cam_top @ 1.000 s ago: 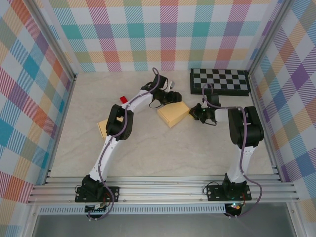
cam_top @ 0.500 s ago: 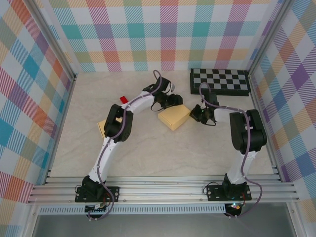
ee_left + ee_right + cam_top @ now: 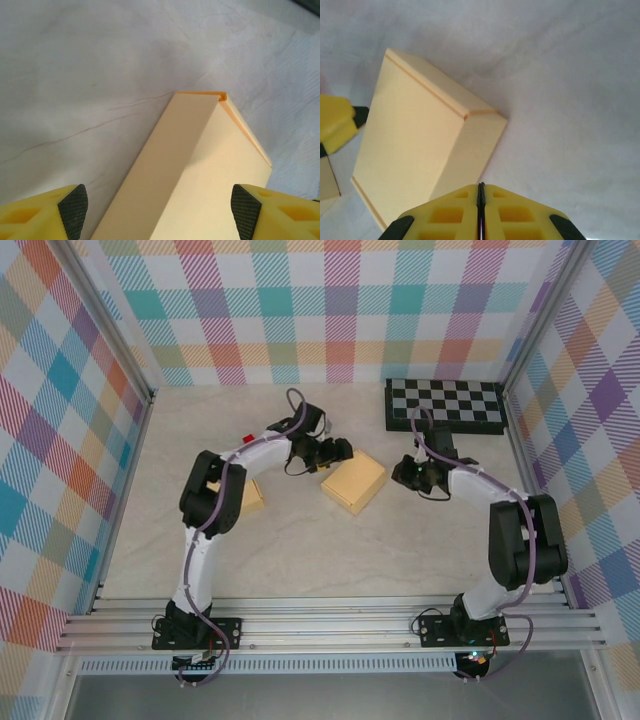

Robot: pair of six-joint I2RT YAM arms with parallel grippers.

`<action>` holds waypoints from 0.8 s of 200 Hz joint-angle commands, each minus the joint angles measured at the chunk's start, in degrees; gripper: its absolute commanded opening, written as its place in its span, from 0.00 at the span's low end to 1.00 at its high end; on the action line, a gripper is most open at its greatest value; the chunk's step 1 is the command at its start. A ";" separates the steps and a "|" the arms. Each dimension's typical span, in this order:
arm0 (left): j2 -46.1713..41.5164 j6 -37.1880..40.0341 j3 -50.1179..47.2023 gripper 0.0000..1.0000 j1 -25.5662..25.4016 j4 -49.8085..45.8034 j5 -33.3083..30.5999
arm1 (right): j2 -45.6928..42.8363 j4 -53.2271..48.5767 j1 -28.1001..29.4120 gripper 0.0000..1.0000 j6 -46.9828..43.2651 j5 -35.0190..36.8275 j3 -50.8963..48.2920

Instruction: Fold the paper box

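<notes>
Table [image 3: 300, 540] holds chessboard [image 3: 445, 405] (back right), red block [image 3: 248, 438].

I saw the folded yellow paper box [image 3: 353, 481] lying on the pale marbled table [image 3: 300, 550], between the left gripper [image 3: 342, 452] and the right gripper [image 3: 401, 476]. The black-and-white checkered board [image 3: 445, 405] lay behind it, to the right.

The box [image 3: 200, 175] runs off the left wrist view's bottom edge. The left arm [image 3: 210, 495] hides part of a second box [image 3: 252, 496] and a red thing [image 3: 247, 438].
</notes>
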 commanded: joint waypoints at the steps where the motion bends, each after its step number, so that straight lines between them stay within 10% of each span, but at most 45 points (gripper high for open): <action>1: -6.80 -1.01 -5.79 0.79 1.41 6.16 0.93 | -3.74 -2.37 0.12 0.10 1.03 -4.60 -5.05; 160: -5.72 -9.53 -18.46 0.74 -6.72 13.43 -0.34 | 9.78 35.55 13.32 0.08 20.29 -11.97 -14.73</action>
